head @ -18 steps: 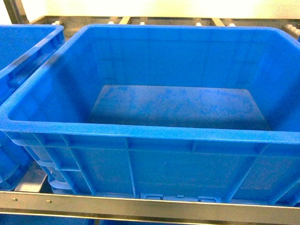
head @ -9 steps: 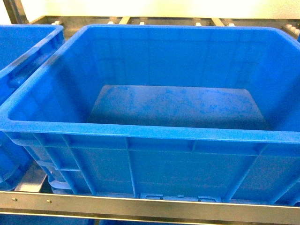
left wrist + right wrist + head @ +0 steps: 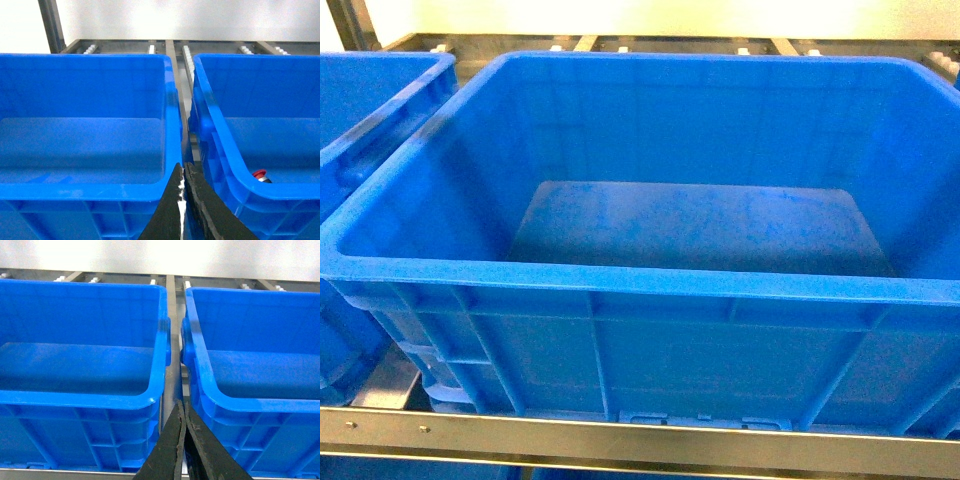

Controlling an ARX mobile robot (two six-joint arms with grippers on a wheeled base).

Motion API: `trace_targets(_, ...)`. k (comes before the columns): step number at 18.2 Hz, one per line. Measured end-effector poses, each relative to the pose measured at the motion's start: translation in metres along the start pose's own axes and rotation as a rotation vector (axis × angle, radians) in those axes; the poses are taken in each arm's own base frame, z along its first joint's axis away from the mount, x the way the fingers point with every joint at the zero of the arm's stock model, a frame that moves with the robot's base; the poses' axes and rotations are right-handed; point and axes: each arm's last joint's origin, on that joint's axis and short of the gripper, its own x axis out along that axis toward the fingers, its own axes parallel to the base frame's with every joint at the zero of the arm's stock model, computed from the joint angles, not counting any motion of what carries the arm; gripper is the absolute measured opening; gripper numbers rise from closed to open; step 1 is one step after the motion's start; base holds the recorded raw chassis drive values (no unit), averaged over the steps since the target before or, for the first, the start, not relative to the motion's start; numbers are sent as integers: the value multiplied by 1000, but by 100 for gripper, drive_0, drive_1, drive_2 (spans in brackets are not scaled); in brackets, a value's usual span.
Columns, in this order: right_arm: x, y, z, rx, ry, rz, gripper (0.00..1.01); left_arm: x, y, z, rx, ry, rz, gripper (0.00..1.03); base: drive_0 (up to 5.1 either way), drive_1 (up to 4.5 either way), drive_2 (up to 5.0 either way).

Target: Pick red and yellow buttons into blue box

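- Starting from our left gripper (image 3: 183, 200), we saw its dark fingers (image 3: 167, 210) pressed together with only a thin bright seam between them, pinching nothing, and hanging over the gap between two blue crates.
- Our right gripper (image 3: 183, 445) stood the same way: fingers (image 3: 170, 450) closed against each other, empty, poised above the metal rail (image 3: 171, 290) that ran between two crates.
- From the left fingers, the red button (image 3: 260, 175) lay ahead and to the right, low inside the right-hand crate (image 3: 220, 125) of the left wrist view, tucked close to that crate's near wall; only its red cap and a sliver of dark body showed over the rim.
- We could not tell its long axis, nor whether it stood upright or lay tipped.
- We found no yellow button in any view.
- The blue box (image 3: 620, 285) filled the head view, its scuffed floor bare of buttons; a second crate (image 3: 380, 110) stood just beside it on the left.
- We judged the left arm the nearer one for the red button, since only its camera caught it; the reach would call for opening the fingers, clearing the rim to the right, then dropping down close behind the near wall.
- Which crate in the wrist views matched the blue box we could not settle.
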Motion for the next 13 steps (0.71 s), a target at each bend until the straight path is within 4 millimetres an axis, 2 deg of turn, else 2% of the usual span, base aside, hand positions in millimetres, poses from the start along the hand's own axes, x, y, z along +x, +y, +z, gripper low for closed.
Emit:
trace_targets(4, -1, 0, -10, -1, -1, 0, 2, -6, 0, -4, 0, -7, 3, 2, 0, 0, 0)
trace_targets(13, -1, 0, -10, -1, -9, 0, 2, -14, 0, -10, 0, -24, 2, 2, 0, 0, 0)
